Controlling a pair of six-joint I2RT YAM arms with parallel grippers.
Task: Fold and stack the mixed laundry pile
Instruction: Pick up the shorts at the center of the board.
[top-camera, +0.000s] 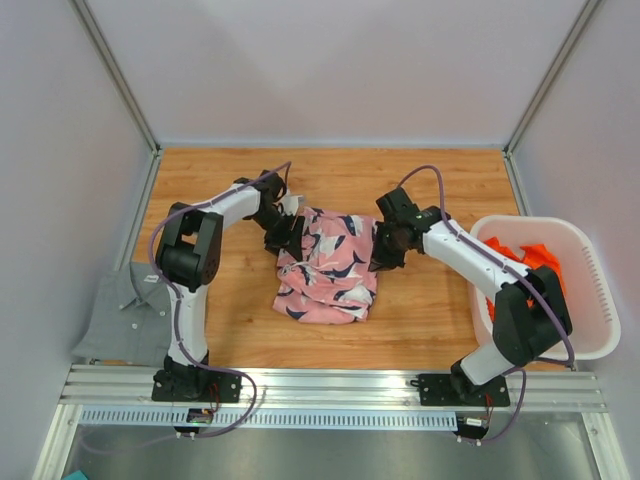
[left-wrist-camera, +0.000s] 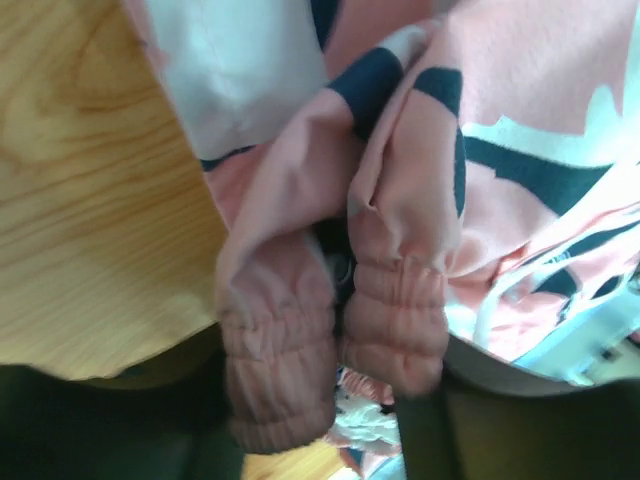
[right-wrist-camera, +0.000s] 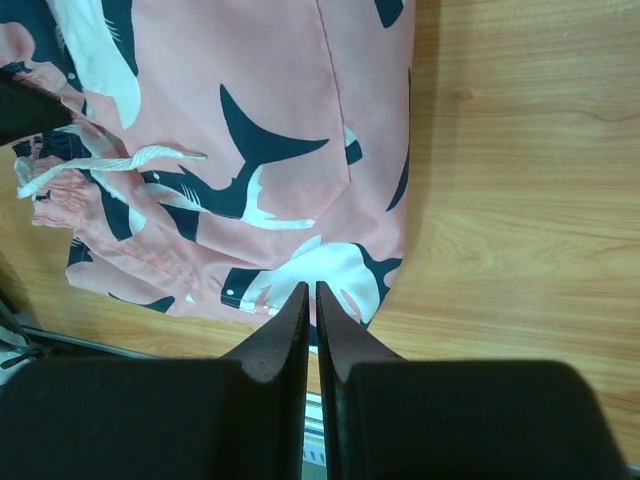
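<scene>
**Mid-tabletop: pink shorts between my two hands**

At the middle of the tabletop (top-camera: 430, 330) lie the pink shorts (top-camera: 330, 270), crumpled, their long axis running from the far edge toward the near edge. My left hand (top-camera: 283, 232) sits at their far-left corner and my right hand (top-camera: 385, 255) at their far-right side, only the left touching cloth, neither clearly nearer. The gathered elastic waistband (left-wrist-camera: 290, 370) bunches by my left fingers; whether they grip it I cannot tell. My right fingers are pressed together, tips over the hem. The fabric is thin, limp and smooth, with a dark-and-white print and a white drawstring (right-wrist-camera: 100, 165). I judge the next fold needs the shorts spread flat.
</scene>
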